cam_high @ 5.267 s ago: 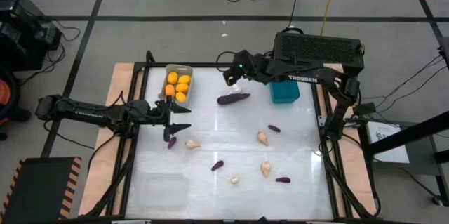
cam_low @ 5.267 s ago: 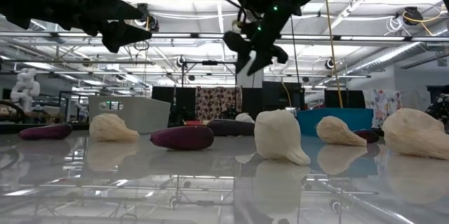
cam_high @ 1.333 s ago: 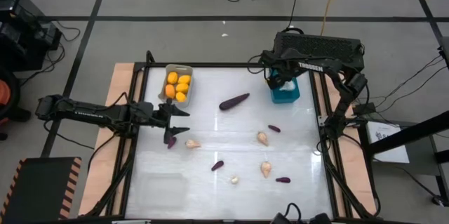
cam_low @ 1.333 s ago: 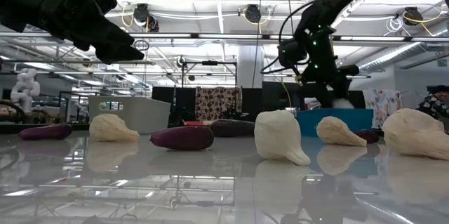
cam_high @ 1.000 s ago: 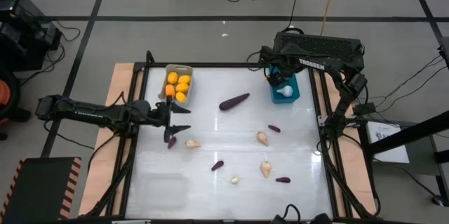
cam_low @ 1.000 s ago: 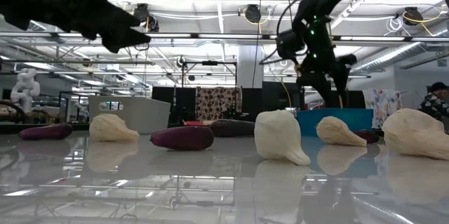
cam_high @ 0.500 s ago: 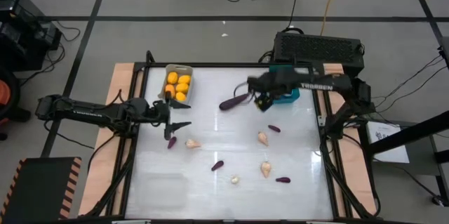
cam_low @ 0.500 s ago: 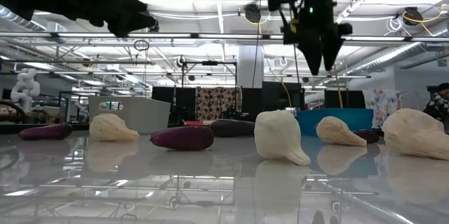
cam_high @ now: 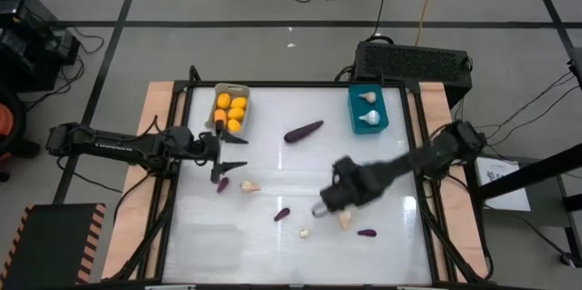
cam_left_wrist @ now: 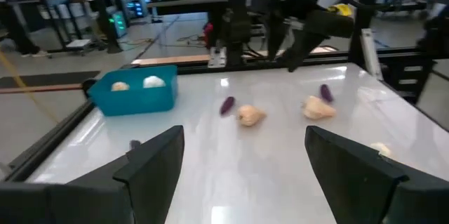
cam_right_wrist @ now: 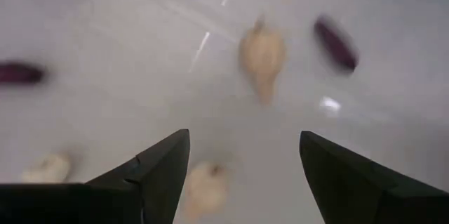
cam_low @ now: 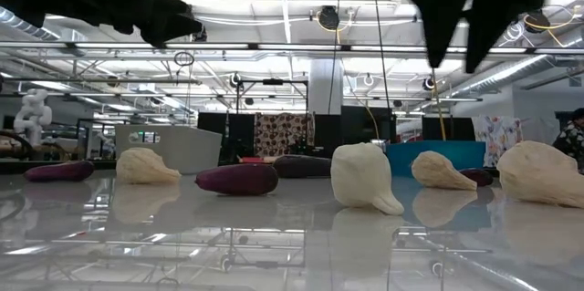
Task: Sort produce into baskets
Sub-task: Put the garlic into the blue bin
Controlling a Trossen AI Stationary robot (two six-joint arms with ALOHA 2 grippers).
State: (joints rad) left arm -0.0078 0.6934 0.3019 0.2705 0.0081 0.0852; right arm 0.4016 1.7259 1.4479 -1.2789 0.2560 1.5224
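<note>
Right hand (cam_high: 320, 208), fingers spread and empty, has swung from the teal basket (cam_high: 367, 122), now holding two garlic bulbs, down over the garlic bulb (cam_high: 345, 219) on the surface, likely the next pick.

Lying on white glossy table (cam_high: 273, 158): grey bin (cam_high: 229, 108) upper left, teal bin (cam_high: 367, 110) upper right, clear bin (cam_high: 211, 243) lower left; large eggplant (cam_high: 303, 132) and garlic bulbs (cam_high: 249, 185) lying loose centre.
</note>
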